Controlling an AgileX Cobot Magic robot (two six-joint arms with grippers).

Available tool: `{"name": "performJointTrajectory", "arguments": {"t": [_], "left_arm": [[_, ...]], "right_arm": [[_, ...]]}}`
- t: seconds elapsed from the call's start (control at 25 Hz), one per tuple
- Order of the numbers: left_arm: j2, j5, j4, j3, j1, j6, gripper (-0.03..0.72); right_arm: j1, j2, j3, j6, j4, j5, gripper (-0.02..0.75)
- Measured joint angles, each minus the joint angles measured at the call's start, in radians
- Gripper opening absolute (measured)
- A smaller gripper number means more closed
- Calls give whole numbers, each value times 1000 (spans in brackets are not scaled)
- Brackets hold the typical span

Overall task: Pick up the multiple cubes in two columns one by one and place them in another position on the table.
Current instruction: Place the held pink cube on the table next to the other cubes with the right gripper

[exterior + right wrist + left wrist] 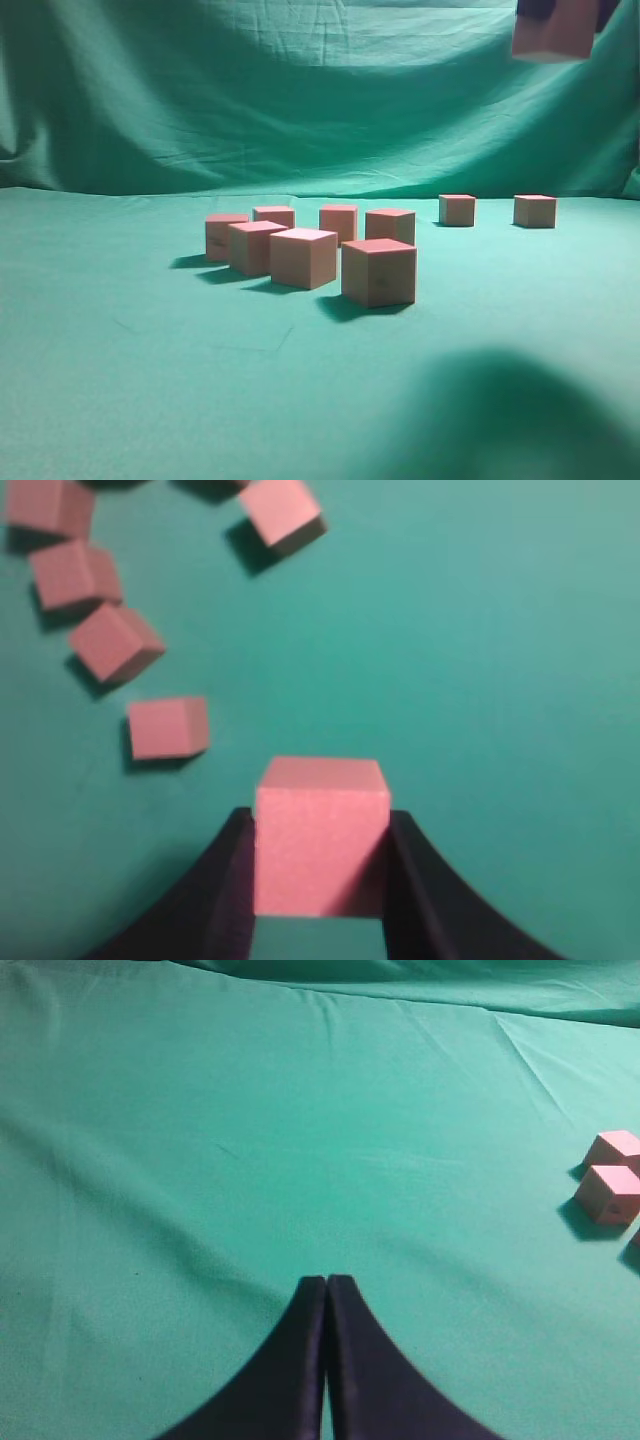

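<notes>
1. Exterior view: the table (120, 400) carries nine cubes.
   - Seven stand in two columns near the centre. The left column holds three cubes (258, 247), running from far left to nearer right. The right column holds four more (338, 221), with its nearest cube (379, 271) the closest of all to the camera.
   - Two further cubes (457, 209) (535, 210) stand apart from each other at the far right, close to the backdrop (300, 90).
   - The held cube (553, 32) hangs at the top right corner, well above the table, in the right gripper (566, 8). Only a dark edge of the gripper shows at the frame border.
   - A broad soft shadow lies on the cloth at the near right.

2. Left wrist view: the left gripper (327, 1282) hangs over bare table (250, 1140). Its two dark fingers (290, 1360) meet along their length with no gap, and nothing is between them. Two cubes (609, 1193) sit at the right edge, one just behind the other; a sliver of a third shows below them.

3. Right wrist view: the right gripper (320, 825) is closed on one cube (320, 835). The fingers (215, 890) press its left and right faces, so the jaws stand one cube-width apart. The cube is clear of the table (480, 660). Below, blurred, four cubes (165, 727) curve along the left side, and a fifth (282, 512) lies at the top centre.
</notes>
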Motion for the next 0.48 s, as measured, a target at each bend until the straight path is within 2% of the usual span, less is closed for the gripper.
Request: {"name": "performJointTrajectory", "arguments": {"t": [0.28,0.48], "left_arm": [[0,0,0,0,0,0,0],[0,0,0,0,0,0,0]], "right_arm": [[249,-26,209,0,0,-133,258],[367,-14,245,-49,0,-272,258]]}}
